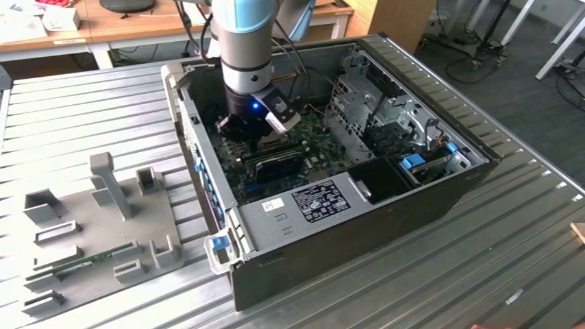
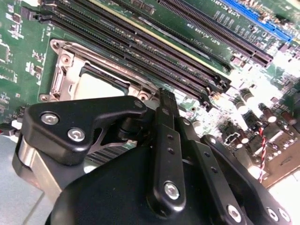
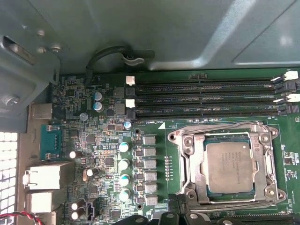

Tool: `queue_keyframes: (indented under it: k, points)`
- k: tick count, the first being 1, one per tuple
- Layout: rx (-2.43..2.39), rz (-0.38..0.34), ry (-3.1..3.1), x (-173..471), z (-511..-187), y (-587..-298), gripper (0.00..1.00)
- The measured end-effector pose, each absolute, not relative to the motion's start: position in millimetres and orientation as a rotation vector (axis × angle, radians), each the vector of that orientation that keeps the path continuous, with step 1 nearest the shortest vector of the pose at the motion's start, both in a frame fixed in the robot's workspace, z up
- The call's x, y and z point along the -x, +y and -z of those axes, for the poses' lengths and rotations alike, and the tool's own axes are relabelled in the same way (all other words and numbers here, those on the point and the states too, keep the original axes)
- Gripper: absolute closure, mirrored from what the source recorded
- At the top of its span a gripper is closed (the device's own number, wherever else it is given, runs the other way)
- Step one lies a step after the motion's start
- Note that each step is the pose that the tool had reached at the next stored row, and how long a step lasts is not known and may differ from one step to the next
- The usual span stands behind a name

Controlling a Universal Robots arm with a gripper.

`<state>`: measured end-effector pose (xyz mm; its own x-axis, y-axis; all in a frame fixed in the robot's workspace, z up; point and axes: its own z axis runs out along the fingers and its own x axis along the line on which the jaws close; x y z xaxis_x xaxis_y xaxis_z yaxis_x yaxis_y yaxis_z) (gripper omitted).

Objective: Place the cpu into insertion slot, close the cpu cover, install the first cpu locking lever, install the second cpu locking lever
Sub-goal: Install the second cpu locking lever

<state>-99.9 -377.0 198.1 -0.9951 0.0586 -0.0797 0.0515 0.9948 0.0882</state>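
The cpu (image 3: 229,166), a small square chip with a grey metallic top, lies in the insertion slot (image 3: 187,192) on the green motherboard (image 3: 108,154). The silvery cpu cover (image 3: 193,157) lies flat around it, and the chip shows through its cut-out. A thin wire lever (image 3: 215,126) runs along the socket edge nearest the memory slots. In the second wrist view the cpu (image 2: 96,86) and the cover frame (image 2: 61,70) sit just beyond the gripper's black body (image 2: 140,187). In the exterior view my gripper (image 1: 245,135) hangs low inside the open computer case, directly over the board.
Long black memory slots (image 3: 206,98) run beside the socket. Case walls (image 1: 196,157), a drive cage (image 1: 366,103) and a black shroud (image 1: 384,179) hem in the board. A grey fixture tray (image 1: 101,226) lies on the ribbed metal table (image 1: 512,260) at the exterior view's left.
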Motion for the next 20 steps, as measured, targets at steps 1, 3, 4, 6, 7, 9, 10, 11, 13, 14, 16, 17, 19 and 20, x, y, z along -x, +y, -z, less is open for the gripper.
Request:
queue_keyframes:
  k: [1,3,4,6,7,9,10,11,13,14,16,17,19,20]
  points:
    - [-0.084,-0.132,3.055,100.0,-197.7,-377.1,0.89]
    - [-0.084,-0.132,3.054,100.2,-196.4,-377.0,0.89]
    - [-0.084,-0.132,3.054,100.2,-195.7,-377.0,0.89]
    - [-0.084,-0.131,3.054,100.3,-194.6,-377.1,0.89]
    - [-0.084,-0.131,3.054,100.3,-194.3,-377.1,0.89]
    - [-0.084,-0.131,3.054,100.3,-194.1,-377.1,0.89]
    - [-0.084,-0.131,3.054,100.3,-194.0,-377.0,0.89]
    - [-0.084,-0.130,3.054,100.3,-194.0,-377.1,0.89]
    - [-0.084,-0.130,3.054,100.3,-194.0,-377.1,0.89]
    - [-0.084,-0.128,3.054,100.3,-193.9,-377.0,0.89]
    - [-0.084,-0.119,3.054,100.3,-194.0,-377.0,0.89]
    - [-0.084,-0.113,3.054,100.3,-194.2,-377.0,0.89]
    - [-0.083,-0.100,3.054,100.3,-194.6,-377.0,0.89]
    - [-0.083,-0.095,3.054,100.3,-194.8,-377.0,0.89]
